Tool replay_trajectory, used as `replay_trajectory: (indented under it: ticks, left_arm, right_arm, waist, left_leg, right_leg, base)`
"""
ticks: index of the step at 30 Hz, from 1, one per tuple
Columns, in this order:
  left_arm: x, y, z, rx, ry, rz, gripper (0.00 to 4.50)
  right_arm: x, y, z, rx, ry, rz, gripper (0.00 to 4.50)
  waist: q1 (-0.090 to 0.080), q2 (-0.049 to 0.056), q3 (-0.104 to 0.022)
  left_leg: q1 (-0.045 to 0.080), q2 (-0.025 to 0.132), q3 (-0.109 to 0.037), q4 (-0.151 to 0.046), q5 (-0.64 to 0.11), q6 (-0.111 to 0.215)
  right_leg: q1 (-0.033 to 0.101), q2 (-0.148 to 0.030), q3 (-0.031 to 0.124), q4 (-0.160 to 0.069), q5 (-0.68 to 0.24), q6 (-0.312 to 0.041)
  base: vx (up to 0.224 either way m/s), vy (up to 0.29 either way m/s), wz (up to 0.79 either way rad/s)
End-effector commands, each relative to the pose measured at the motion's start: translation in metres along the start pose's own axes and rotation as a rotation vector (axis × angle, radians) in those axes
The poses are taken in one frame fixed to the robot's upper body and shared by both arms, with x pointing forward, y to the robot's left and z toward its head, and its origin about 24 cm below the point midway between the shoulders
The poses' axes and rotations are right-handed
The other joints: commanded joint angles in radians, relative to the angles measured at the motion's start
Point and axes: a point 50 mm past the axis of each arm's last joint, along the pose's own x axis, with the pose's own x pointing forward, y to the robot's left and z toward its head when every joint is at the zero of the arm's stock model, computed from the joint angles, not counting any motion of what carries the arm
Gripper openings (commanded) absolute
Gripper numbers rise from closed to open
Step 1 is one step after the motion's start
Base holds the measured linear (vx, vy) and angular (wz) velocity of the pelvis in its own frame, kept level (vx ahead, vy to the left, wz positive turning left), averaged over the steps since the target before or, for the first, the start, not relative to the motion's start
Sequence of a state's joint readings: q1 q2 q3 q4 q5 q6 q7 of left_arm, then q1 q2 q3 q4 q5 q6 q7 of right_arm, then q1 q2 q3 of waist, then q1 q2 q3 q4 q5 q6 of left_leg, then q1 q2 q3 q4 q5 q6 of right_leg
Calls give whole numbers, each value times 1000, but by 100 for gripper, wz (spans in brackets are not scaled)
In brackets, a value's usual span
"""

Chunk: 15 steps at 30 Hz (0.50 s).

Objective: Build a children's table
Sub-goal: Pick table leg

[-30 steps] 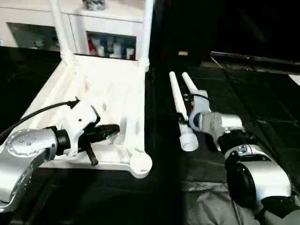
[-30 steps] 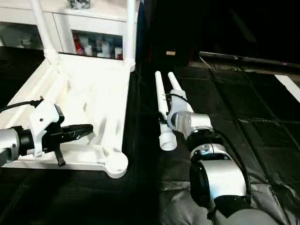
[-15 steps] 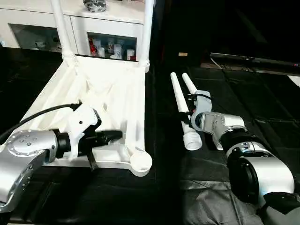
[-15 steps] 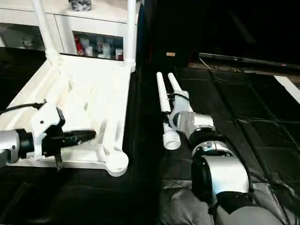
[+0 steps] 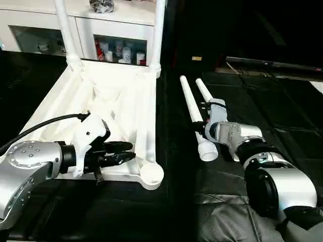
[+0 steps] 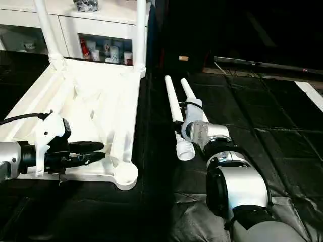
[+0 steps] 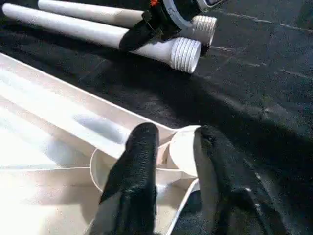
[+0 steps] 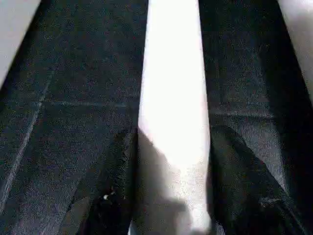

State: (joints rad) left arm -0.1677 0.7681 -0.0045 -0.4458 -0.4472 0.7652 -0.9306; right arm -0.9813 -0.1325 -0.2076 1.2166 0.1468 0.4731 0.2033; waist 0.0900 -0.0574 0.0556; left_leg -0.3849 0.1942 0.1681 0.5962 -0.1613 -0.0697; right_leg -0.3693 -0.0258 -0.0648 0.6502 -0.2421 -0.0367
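The stiff, light, slick white leg [image 5: 193, 113] lies at three o'clock of the upturned table top [image 5: 108, 103], its shaft between the right gripper [image 8: 168, 161]'s part-open fingers, a sound mid-shaft hold, while the left gripper [image 7: 171, 147] gapes empty.

The white table top [image 5: 101, 106] is laid upside down, two legs [image 5: 158, 30] fitted upright at its far corners; two loose legs [image 5: 194, 113] are laid beside it, a little apart.

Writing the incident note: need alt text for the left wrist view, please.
The left gripper reaches, jaws apart, over the near corner socket of the upturned white tabletop. Beyond, on the black mat, lie two loose legs, the right gripper straddling one.
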Motion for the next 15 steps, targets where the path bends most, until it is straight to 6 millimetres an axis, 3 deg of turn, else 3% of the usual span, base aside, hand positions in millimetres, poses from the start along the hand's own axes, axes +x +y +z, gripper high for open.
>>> replay_trajectory:
  ticks: [1,15]
  left_arm:
    - [1,-3,3,20,3,-13,169]
    - [4,1,-1,17,-19,49,286]
  right_arm:
    - [-2,-5,6,-8,-26,-13,181]
    - [-6,-11,17,5,-153,12,181]
  waist:
    - [1,18,-59]
    - [0,22,-62]
  left_leg:
    - [26,43,-10,-68,-182,-80]
    - [23,42,-9,-66,-164,-69]
  right_leg:
    - [28,-111,62,-71,-78,-143]
    - [31,-108,61,-67,-33,-151]
  base:
    - [0,0,0]
    - [0,0,0]
